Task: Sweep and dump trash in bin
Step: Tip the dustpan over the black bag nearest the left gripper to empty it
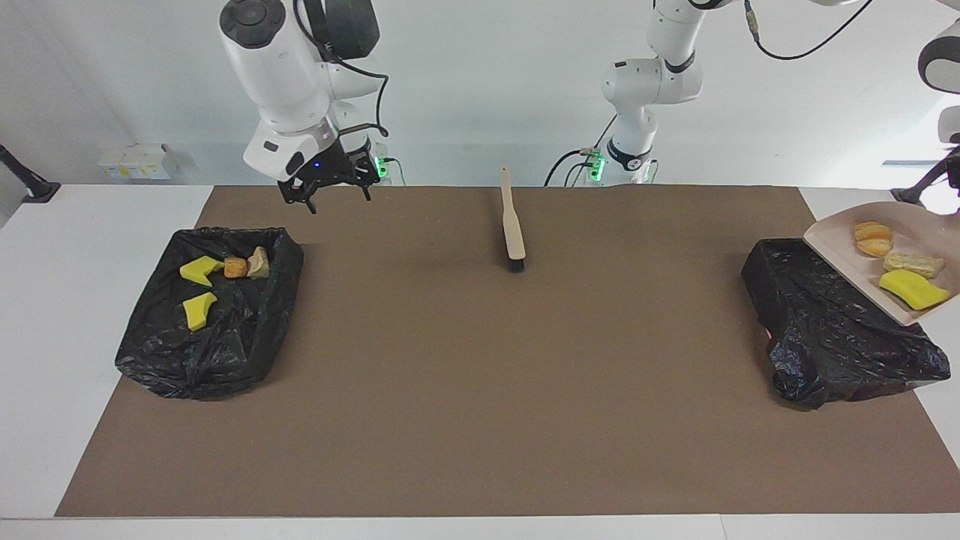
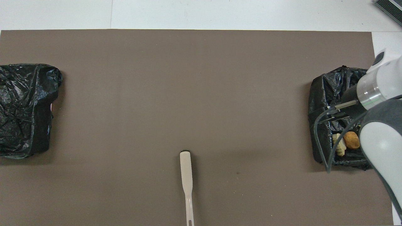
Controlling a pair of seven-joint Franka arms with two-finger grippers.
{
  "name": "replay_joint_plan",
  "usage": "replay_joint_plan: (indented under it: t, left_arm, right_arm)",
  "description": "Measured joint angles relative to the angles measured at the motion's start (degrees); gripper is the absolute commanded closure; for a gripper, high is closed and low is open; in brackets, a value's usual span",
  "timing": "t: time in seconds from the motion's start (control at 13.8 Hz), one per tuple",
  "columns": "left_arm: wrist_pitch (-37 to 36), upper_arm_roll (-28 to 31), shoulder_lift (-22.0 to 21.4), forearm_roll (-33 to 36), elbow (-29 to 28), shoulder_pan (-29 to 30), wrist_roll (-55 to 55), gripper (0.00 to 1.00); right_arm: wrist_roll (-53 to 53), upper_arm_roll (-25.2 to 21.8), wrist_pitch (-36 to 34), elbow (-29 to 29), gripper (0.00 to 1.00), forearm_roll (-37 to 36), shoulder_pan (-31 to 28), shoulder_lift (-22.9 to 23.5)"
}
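Note:
The beige dustpan (image 1: pixel 840 234) hangs tilted in the air over the outer edge of the black-lined bin (image 1: pixel 825 322) at the left arm's end. It carries an orange bread lump (image 1: pixel 874 236), a tan lump (image 1: pixel 913 262) and a yellow chunk (image 1: pixel 911 289). My left gripper holds the pan from past the frame's edge and is cut off. My right gripper (image 1: pixel 330 199) is open and empty, above the mat beside the other bin (image 1: pixel 247 345). That bin holds two yellow chunks (image 1: pixel 201 270), an orange lump (image 1: pixel 235 267) and a tan lump (image 1: pixel 259 262).
The beige brush (image 1: pixel 513 225) lies on the brown mat (image 1: pixel 480 390) midway between the bins, close to the robots, bristles pointing away from them. In the overhead view its handle (image 2: pixel 186 175) shows, and my right arm covers part of its bin (image 2: pixel 326 94).

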Motion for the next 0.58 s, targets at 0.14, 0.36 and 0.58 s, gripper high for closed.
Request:
replay_joint_plan:
  t: [0.14,0.36,0.58]
  left_arm:
    - [0.03,-0.07,0.49,4.00,0.02,-0.28,0.10,1.00]
    - [0.09,-0.16,1.21,6.62,0.03,-0.65,0.10,1.00]
    - [0.55,-0.14,1.81,9.83,-0.02,-0.65,-0.93,1.00]
  right_arm:
    - [-0.02,-0.21,0.96,0.60,0.00,-2.69,-1.24,-0.04]
    - [1.07,-2.60,2.10,0.94,0.00,-2.94,-1.77,-0.17]
    - [3.74,-3.61,2.11,1.03,0.00,-2.93,-2.12,-0.62]
